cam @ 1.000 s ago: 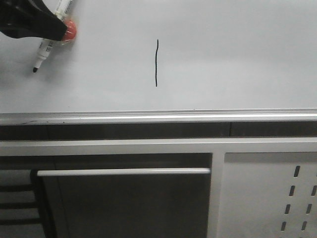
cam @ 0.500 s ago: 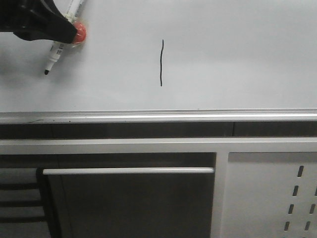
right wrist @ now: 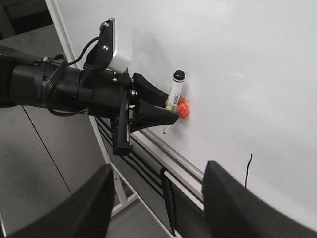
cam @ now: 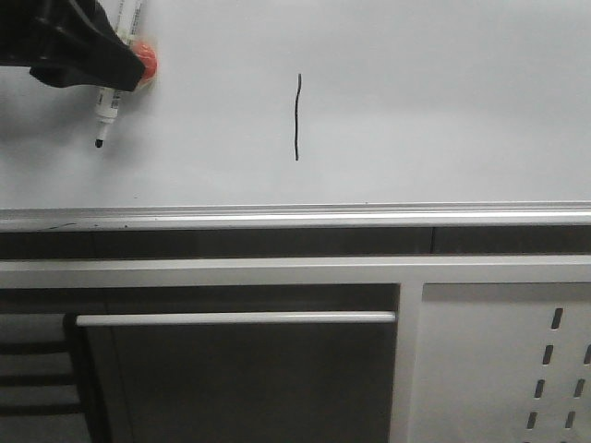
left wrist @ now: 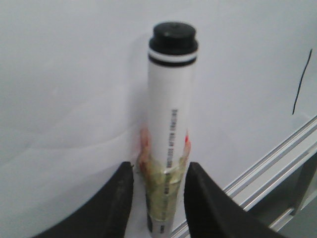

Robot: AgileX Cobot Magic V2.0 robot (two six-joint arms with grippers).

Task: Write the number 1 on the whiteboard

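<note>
Whiteboard (cam: 443, 101), pale grey and glossy with its silver rail: your left gripper (cam: 118, 76) was opening around the white black-tipped marker pen (cam: 114, 78), which had swung nearly upright, tip clear of the board. Mid-board stood the thin black number 1 (cam: 296, 116), seemingly finished. Your right gripper (right wrist: 158, 208) hung wide, empty.

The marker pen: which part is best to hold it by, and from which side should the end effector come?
Hold the marker pen at its taped mid-barrel, fingers closing across its round sides, coming from the room side, away from the whiteboard. The left end effector is already around it so, leaving the tip free.
</note>
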